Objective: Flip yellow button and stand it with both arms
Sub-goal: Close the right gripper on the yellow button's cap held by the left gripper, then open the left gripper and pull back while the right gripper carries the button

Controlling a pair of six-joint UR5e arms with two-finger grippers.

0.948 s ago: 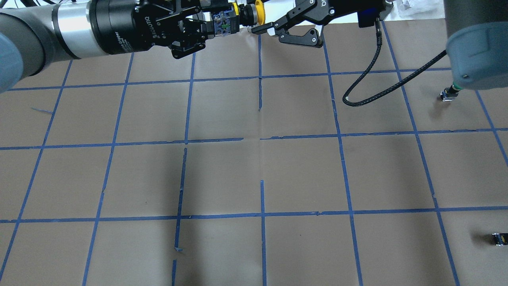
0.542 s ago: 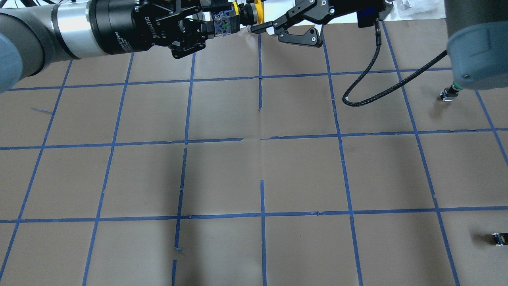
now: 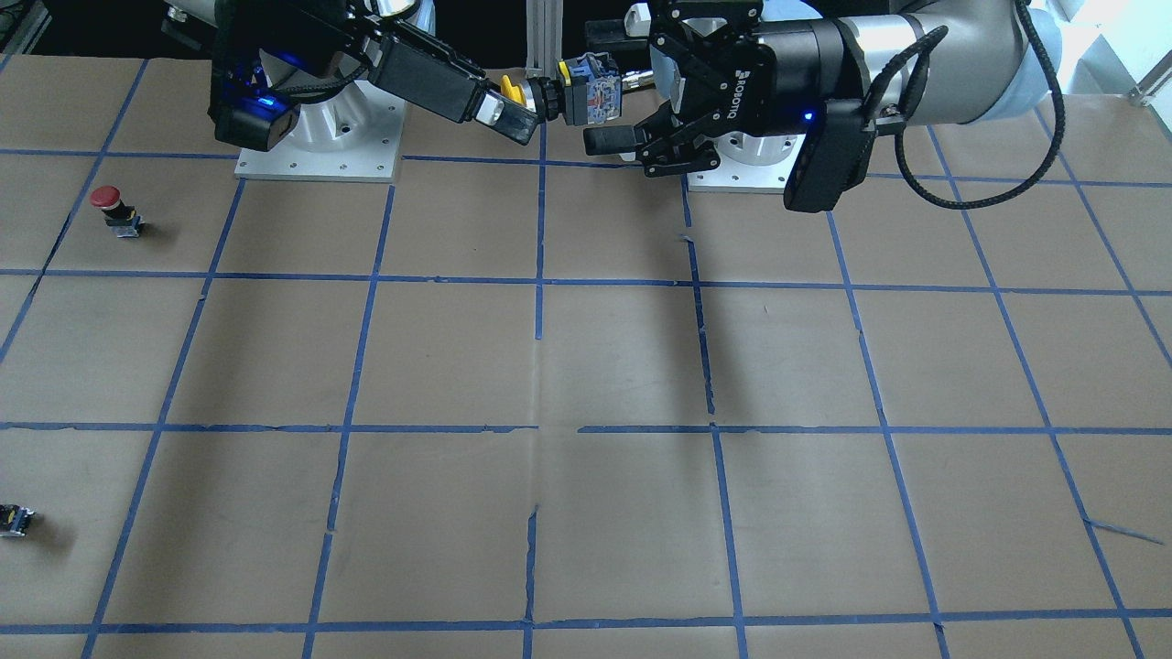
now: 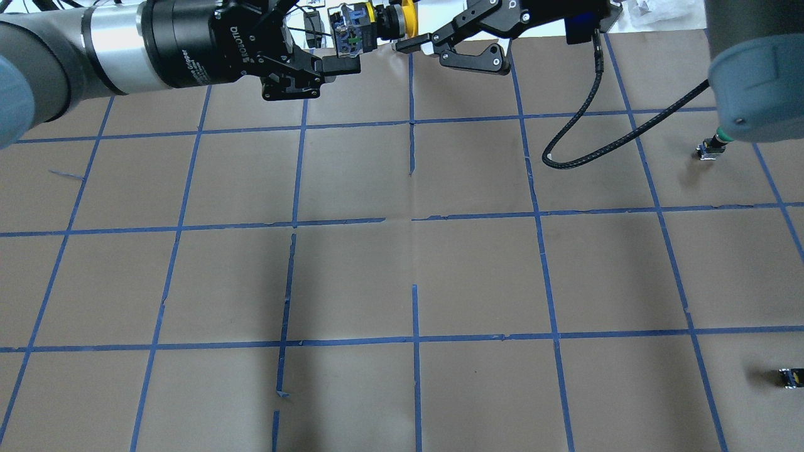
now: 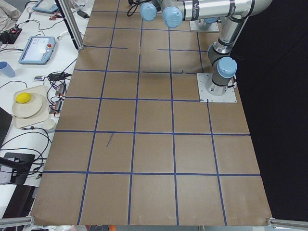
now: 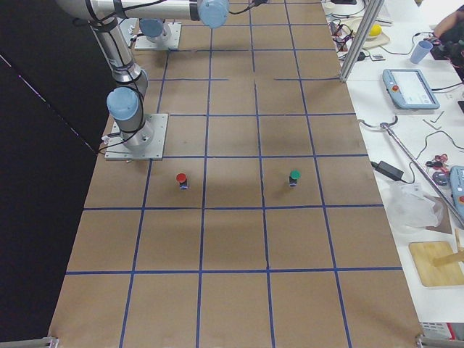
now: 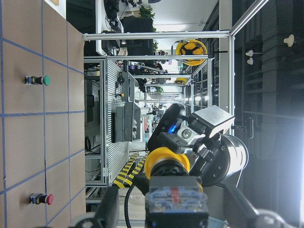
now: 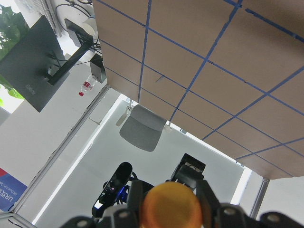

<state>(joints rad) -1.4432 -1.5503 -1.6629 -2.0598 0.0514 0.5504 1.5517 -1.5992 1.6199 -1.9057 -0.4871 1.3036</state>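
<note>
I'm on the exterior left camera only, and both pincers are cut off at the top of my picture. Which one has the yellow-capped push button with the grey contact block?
Observer: The right arm's black two-finger pincer is shut on the yellow-capped push button at its cap end, in the air above the brown blue-taped table.
Operator: What is the left pincer doing?
Observer: The left arm's black pincer is open; its fingers stand off the button's base on either side.
Operator: Any other buttons around?
Observer: A red-capped push button stands upright on the robot's right side of the table.
</note>
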